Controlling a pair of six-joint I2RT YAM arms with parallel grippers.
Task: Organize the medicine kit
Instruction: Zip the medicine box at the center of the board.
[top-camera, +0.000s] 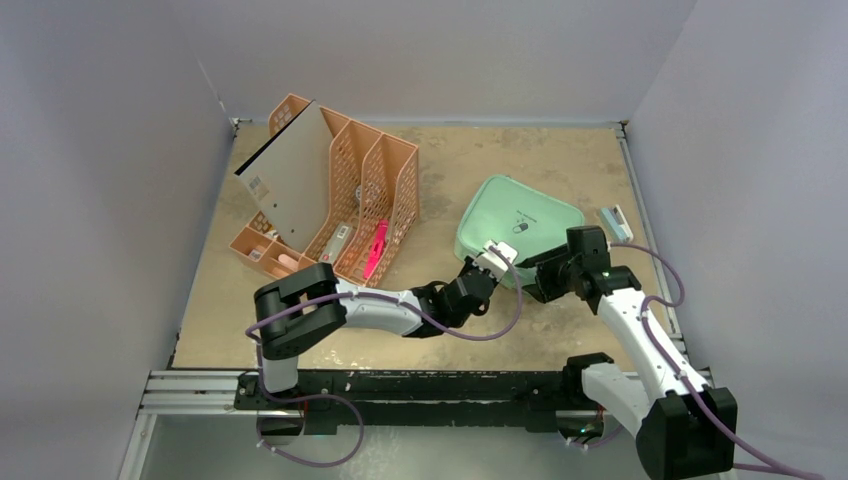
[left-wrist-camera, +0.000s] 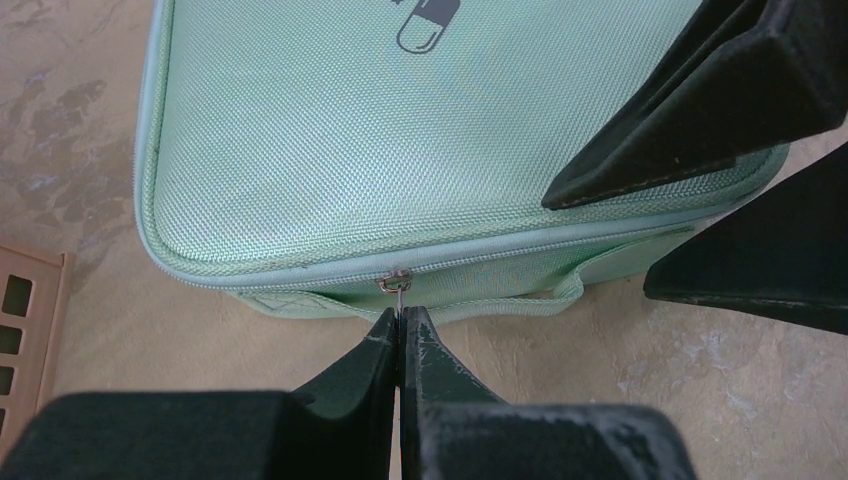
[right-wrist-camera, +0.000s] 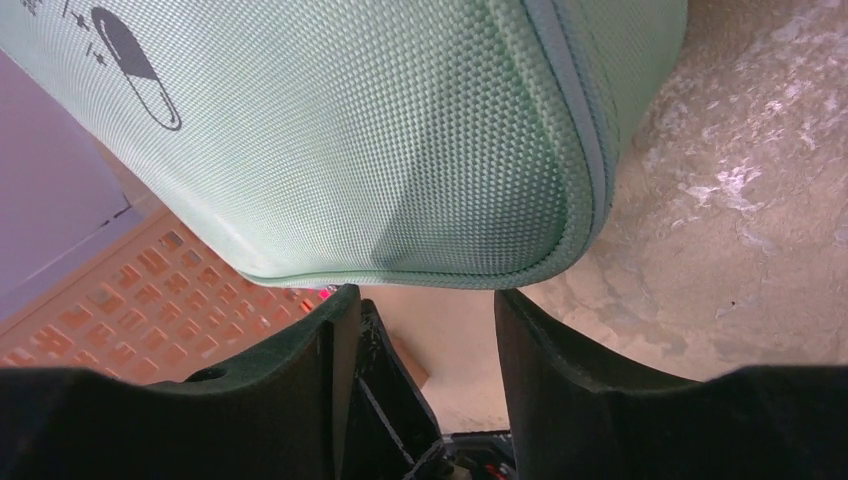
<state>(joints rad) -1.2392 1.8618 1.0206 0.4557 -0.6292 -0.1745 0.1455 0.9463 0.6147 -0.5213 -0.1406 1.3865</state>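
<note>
Closest in: left gripper (left-wrist-camera: 400, 318) is pinching the zipper pull (left-wrist-camera: 396, 285) on the medicine kit (left-wrist-camera: 330, 150), which only the left wrist view is showing. Right gripper (right-wrist-camera: 425, 300) is hovering spread at its near corner. Overhead, the kit is sitting right of centre on the counter (top-camera: 470, 160).

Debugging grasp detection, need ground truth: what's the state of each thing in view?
medicine kit: closed, lid down, flat on the table
zipper pull: on the kit's front edge, pinched
left gripper: shut on the zipper pull
right gripper: open at the kit's corner, holding nothing
orange mesh file rack: upright, items in its slots
</note>
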